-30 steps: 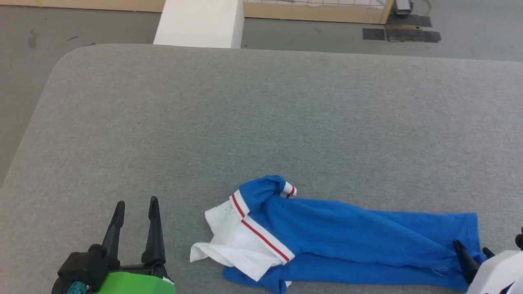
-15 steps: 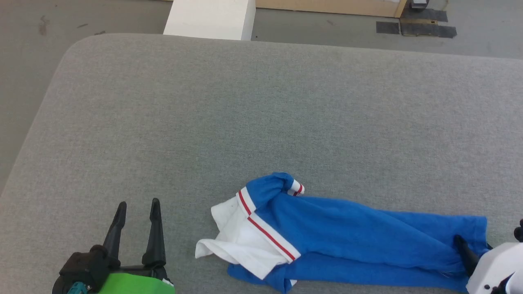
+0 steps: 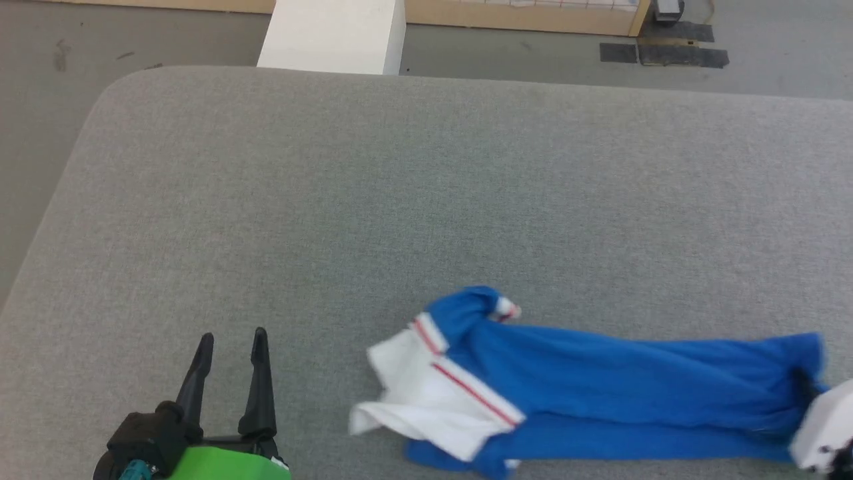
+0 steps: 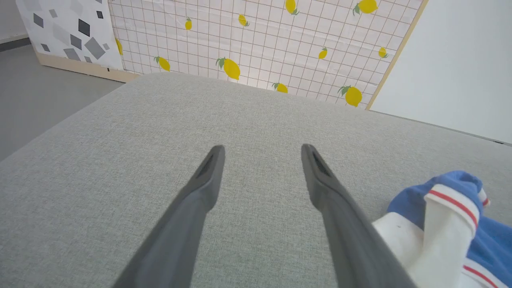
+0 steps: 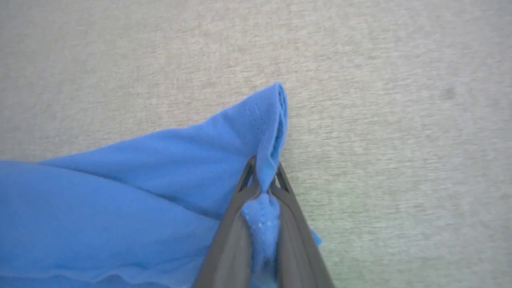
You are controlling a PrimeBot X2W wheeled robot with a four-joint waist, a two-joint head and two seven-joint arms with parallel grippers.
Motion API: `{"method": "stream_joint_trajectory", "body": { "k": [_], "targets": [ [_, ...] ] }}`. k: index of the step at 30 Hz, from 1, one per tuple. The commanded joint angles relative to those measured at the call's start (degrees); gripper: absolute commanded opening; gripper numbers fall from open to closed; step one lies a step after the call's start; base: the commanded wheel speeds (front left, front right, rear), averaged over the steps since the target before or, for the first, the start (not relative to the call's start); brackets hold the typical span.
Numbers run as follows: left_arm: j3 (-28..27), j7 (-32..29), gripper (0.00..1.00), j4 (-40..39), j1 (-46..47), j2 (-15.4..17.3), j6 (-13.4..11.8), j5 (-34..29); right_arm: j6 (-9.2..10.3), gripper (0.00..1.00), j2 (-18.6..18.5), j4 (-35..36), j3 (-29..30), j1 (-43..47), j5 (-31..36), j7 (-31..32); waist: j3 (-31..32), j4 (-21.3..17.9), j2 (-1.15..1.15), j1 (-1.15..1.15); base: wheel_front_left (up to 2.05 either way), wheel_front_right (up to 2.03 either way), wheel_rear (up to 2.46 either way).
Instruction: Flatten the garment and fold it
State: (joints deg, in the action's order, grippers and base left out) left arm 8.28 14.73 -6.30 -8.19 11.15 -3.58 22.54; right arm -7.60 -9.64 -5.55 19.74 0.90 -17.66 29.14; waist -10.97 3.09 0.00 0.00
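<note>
The garment (image 3: 600, 393) is a royal-blue jersey with a white, red-striped sleeve, bunched into a long strip along the table's near edge. In the right wrist view my right gripper (image 5: 263, 172) is shut on the blue hem edge of the garment (image 5: 160, 168), with cloth pinched between the two fingers. In the head view, that gripper (image 3: 803, 387) sits at the strip's right end, mostly hidden behind its pale wrist. My left gripper (image 3: 231, 343) stands open at the lower left, well left of the white sleeve (image 3: 426, 393). The left wrist view has its fingers (image 4: 208, 180) apart over bare cloth, the sleeve (image 4: 444, 224) to their right.
The grey padded table (image 3: 400, 200) has a rounded far-left corner and wide bare surface behind the garment. Beyond its far edge stand a white block (image 3: 330, 33) and a wooden-framed panel (image 3: 520, 13). Floor lies to the left.
My right gripper has shut on the garment's hem. The whole garment has slid a little to the right, its right end pulled along. The left gripper has stayed open and still.
</note>
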Motion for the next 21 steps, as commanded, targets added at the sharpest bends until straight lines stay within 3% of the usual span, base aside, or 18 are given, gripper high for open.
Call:
{"method": "stream_joint_trajectory", "body": {
  "k": [1,10,14,21],
  "targets": [
    [-0.1,0.27,1.0,0.19,0.51,-0.05,0.23,-1.0,0.11,0.0,-1.42,-0.16,1.66,-1.34,0.82,-0.6,0.14,-0.25,0.0,0.0,0.0,0.0,0.0],
    [-0.08,0.27,1.0,1.02,0.71,-0.08,0.32,-2.4,0.11,0.0,-6.74,-2.52,10.94,-3.57,5.85,-1.9,0.25,-0.55,0.0,0.0,0.0,0.0,0.0],
    [-0.27,0.27,1.0,1.44,0.59,-0.09,0.32,-2.87,0.11,0.0,-4.99,-0.95,10.31,-4.13,4.83,-2.29,0.67,-0.73,0.0,0.0,0.0,0.0,0.0],
    [-0.44,0.27,1.0,2.23,0.24,-0.73,0.33,-3.95,0.11,0.0,0.09,8.37,2.45,-0.14,-0.19,0.46,2.27,-1.09,0.0,0.0,0.0,0.0,0.0]
  ]
}}
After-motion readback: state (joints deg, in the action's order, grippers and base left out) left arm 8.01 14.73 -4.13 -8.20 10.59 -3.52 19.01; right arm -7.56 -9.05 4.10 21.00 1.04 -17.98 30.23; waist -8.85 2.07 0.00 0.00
